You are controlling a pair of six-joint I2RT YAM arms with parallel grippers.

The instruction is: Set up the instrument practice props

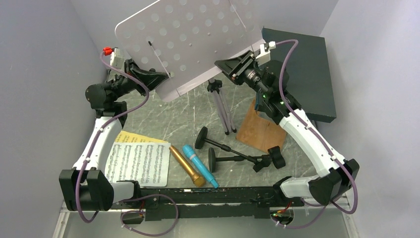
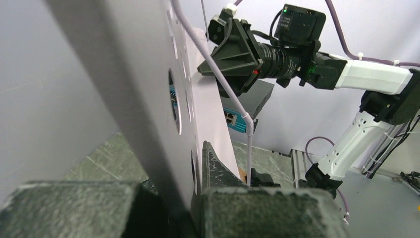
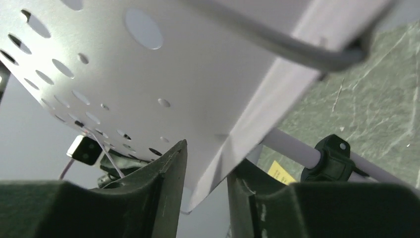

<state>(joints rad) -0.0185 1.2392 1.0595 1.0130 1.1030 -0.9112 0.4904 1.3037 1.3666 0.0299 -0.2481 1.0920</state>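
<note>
**Current state**

- The pale perforated metal music desk (image 1: 188,39) is held in the air above the far half of the grey-green marbled bench (image 1: 168,111), tilted, with its face turned up.
- The left gripper (image 1: 163,76) is clamped on the desk's lower-left edge. The left wrist view shows the plate pinched between both fingers.
- The right gripper (image 1: 222,64) is at the middle of the desk's lower edge. In the right wrist view its fingers (image 3: 171,178) straddle the folded lower lip at a narrow gap. Whether they are already pressing on the lip cannot be told.

**Governing relation**

- The desk's long axis runs roughly left to right across the bench.
- The silver tripod legs (image 1: 223,109) are beneath the desk's lower edge, near the bench centre. The black head points toward the desk and the legs trail toward the near edge. Whether the tripod stands or leans is unclear.
- The tripod head is near the desk's midline, so the right arm is the nearer one.

**Next step (judgement)**

- Close the right-hand grip.
- Lower the desk with both arms toward the tripod head, keeping the long axis level.
</note>
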